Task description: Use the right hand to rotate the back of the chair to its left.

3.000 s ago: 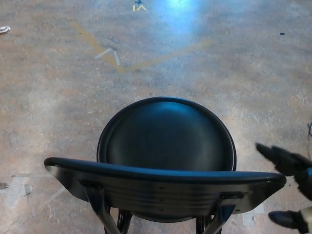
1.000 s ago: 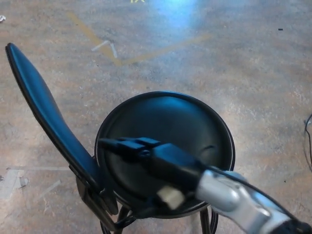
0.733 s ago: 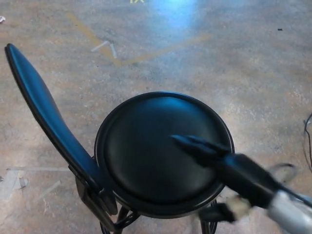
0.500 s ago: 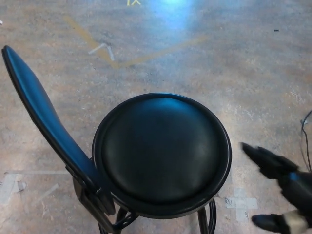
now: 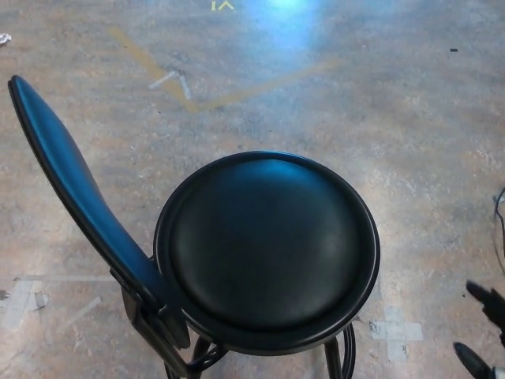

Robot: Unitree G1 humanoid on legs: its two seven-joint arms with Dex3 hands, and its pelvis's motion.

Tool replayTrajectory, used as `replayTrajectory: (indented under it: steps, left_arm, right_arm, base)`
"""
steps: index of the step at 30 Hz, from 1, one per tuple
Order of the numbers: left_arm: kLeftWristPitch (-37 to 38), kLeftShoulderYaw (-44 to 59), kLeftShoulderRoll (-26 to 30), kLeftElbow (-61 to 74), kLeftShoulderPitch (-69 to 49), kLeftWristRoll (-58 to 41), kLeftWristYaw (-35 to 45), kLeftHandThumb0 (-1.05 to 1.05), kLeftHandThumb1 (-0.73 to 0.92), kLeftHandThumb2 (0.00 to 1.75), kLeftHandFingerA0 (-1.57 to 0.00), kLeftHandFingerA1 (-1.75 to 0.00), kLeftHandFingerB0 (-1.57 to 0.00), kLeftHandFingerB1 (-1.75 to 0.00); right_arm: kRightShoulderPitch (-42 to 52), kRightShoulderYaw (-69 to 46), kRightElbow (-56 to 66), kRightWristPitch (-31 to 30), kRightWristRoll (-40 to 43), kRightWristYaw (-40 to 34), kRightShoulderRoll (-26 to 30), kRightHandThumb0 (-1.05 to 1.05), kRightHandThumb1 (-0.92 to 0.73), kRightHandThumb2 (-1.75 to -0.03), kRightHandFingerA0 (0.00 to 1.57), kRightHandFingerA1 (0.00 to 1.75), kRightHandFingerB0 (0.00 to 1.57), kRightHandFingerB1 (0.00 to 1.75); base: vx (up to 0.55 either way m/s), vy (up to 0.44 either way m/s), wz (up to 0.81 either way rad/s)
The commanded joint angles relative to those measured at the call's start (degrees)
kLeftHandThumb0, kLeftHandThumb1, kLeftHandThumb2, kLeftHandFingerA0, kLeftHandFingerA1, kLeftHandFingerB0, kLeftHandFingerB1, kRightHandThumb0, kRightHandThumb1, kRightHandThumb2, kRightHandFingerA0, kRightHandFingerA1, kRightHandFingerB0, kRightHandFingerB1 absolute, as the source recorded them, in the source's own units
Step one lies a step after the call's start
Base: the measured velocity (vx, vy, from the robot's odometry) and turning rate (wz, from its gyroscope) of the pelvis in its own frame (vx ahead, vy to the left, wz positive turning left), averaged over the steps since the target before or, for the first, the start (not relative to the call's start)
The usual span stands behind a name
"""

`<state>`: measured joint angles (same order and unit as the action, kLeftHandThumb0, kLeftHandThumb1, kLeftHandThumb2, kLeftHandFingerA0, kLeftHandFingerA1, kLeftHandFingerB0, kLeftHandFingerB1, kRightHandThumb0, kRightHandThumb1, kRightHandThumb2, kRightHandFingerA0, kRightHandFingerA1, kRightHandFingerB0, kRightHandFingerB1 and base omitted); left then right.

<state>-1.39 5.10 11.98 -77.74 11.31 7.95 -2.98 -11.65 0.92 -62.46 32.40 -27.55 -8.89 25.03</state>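
No legible writing, only yellow and white tape lines [image 5: 229,99] on the concrete floor [image 5: 394,118], bare all round. Black chair [image 5: 267,251] at centre, round glossy seat, curved back [image 5: 71,189] standing at its left. Right hand [image 5: 483,328] at lower right edge, clear of chair, fingertips [image 5: 476,290] spread, holding nothing.

Single head view, looking steeply down, chair [image 5: 264,253] close below (floor [image 5: 379,103] beyond)
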Motion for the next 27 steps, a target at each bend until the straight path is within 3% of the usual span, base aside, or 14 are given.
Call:
replayTrajectory:
  steps: [1,4,7,11,13,14,16,17,21,23,24,25,26,27]
  left_arm:
    - [-0.3,-0.1,-0.5,-0.4,-1.1,0.4,0.2,-0.54,0.76,0.63,-0.56,-0.49,-0.54,-0.42]
    - [-0.2,0.4,-0.6,-0.4,-1.1,0.0,-0.5,-0.51,0.75,0.62,-0.57,-0.51,-0.55,-0.44]
    - [-0.2,0.1,-0.5,-0.4,-1.1,0.2,-0.1,-0.52,0.77,0.63,-0.58,-0.51,-0.56,-0.43]
    - [0.5,-1.0,-0.3,-0.5,-2.0,1.5,-0.1,-0.5,0.79,0.64,-0.59,-0.53,-0.55,-0.43]
    - [0.4,-0.9,-0.3,-0.6,-1.9,1.4,-0.5,-0.5,0.77,0.63,-0.6,-0.51,-0.56,-0.43]
    - [0.4,-0.2,-0.6,-0.5,-1.8,0.6,-0.5,-0.5,0.73,0.62,-0.59,-0.52,-0.57,-0.44]
    - [0.3,0.5,-0.7,-0.4,-1.9,-0.1,-0.9,-0.49,0.76,0.63,-0.6,-0.53,-0.55,-0.44]
    - [0.3,1.1,-0.6,-0.4,-2.0,-0.5,-1.0,-0.48,0.79,0.64,-0.61,-0.53,-0.55,-0.44]
    - [-0.1,0.3,-0.4,-0.5,-1.9,0.6,-1.0,-0.5,0.79,0.64,-0.61,-0.52,-0.55,-0.44]
    - [0.3,-0.1,-0.3,-0.6,-2.1,1.1,-0.9,-0.49,0.81,0.64,-0.59,-0.51,-0.54,-0.43]
    - [0.5,1.6,-0.5,-0.6,-2.3,-0.6,-0.9,-0.48,0.78,0.63,-0.62,-0.52,-0.55,-0.44]
    - [0.6,2.4,-0.6,-0.6,-2.4,-1.3,-0.9,-0.48,0.78,0.63,-0.62,-0.52,-0.55,-0.44]
    - [0.6,1.7,-0.4,-0.6,-2.1,-0.4,-0.5,-0.49,0.78,0.64,-0.61,-0.51,-0.54,-0.43]
    - [0.5,1.4,-0.3,-0.6,-1.9,0.1,-0.6,-0.5,0.78,0.64,-0.6,-0.51,-0.54,-0.43]
  right_arm:
    - [-2.7,-4.7,-14.9,-19.2,6.0,-3.3,-5.5,-1.05,-0.89,-0.95,0.0,1.05,0.0,0.87]
    - [-1.7,-6.8,-16.0,-21.3,7.8,0.0,-7.1,-1.05,-0.77,-0.91,0.0,1.21,0.0,1.06]
    - [-1.0,-8.2,-16.5,-23.8,8.7,2.0,-8.4,-1.05,-0.73,-0.96,0.0,1.07,0.0,0.95]
    - [0.2,-9.4,-16.8,-25.7,9.2,3.5,-9.5,-1.05,-0.71,-0.93,0.0,1.07,0.0,0.97]
    - [0.5,-10.2,-16.8,-26.4,9.7,4.3,-10.1,-1.05,-0.66,-0.99,0.0,1.17,0.0,1.05]
    - [1.1,-10.9,-16.9,-26.7,10.4,4.9,-10.7,-1.05,-0.43,-1.36,0.12,0.96,0.13,0.86]
    - [1.5,-11.2,-16.9,-27.4,10.2,5.4,-11.0,-0.98,-0.36,-1.35,0.17,0.96,0.13,0.86]
    - [1.9,-13.1,-16.7,-26.8,12.0,5.5,-11.6,-1.05,-0.37,-1.37,0.12,1.0,0.0,0.88]
    - [2.5,-14.4,-16.4,-27.0,12.4,5.7,-12.2,-1.05,-0.34,-1.35,0.1,0.99,0.02,0.88]
    - [2.6,-15.5,-16.2,-26.4,13.2,6.0,-12.4,-1.05,-0.33,-1.34,0.15,1.04,0.0,0.93]
    - [2.5,-15.5,-16.2,-26.8,13.2,6.1,-12.4,-1.05,-0.3,-1.32,0.3,1.11,0.0,0.94]
    - [2.5,-15.5,-16.2,-27.0,13.2,6.2,-12.4,-1.05,-0.3,-1.32,0.3,1.11,0.0,0.94]
    - [2.4,-15.4,-16.2,-26.9,13.2,6.6,-12.2,-1.05,-0.32,-1.31,0.09,1.03,0.0,0.96]
    - [2.4,-15.4,-16.1,-26.6,13.2,6.7,-12.1,-1.05,-0.3,-1.32,0.02,1.01,0.0,0.94]
  base:
    - [0.0,0.0,0.0]
    - [0.0,0.0,0.0]
    - [0.0,0.0,0.0]
    - [0.0,0.0,0.0]
    - [0.0,0.0,0.0]
    - [0.0,0.0,0.0]
    - [0.0,0.0,0.0]
    - [0.0,0.0,0.0]
    - [0.0,0.0,0.0]
    - [0.0,0.0,0.0]
    - [0.0,0.0,0.0]
    - [0.0,0.0,0.0]
    - [0.0,0.0,0.0]
    - [0.0,0.0,0.0]
